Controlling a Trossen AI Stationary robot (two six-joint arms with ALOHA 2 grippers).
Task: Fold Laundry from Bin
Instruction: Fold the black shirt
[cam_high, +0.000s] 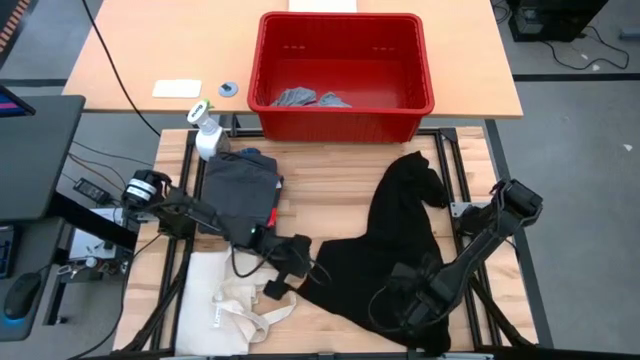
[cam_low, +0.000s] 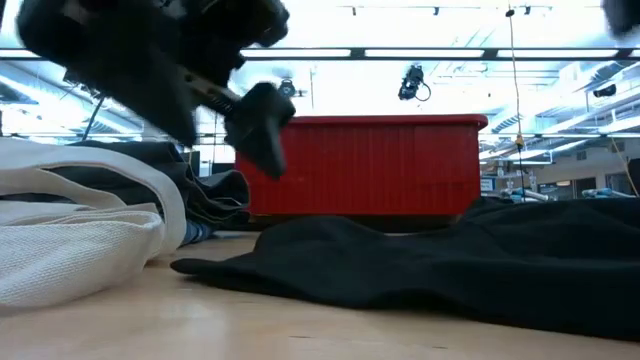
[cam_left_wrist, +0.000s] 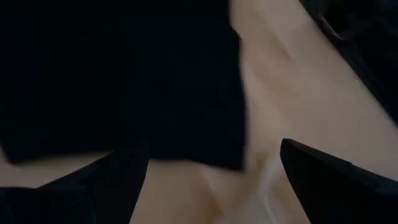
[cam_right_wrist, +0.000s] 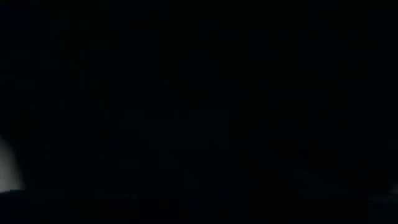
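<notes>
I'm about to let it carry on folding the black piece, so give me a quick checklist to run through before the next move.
1. Black garment out of the red bin and on the table: ok, but it lies bunched, not spread flat.
2. Left gripper open and free: ok; its fingers are apart above bare wood at the garment's edge.
3. Right gripper has a grip on the cloth: cannot tell; it is moving above the black garment, its wrist view is all dark.
4. Folding area clear: not ok; the cream tote bag and the dark grey garment lie close on the left.
5. Bin emptied: not ok; light grey pieces remain inside.
</notes>
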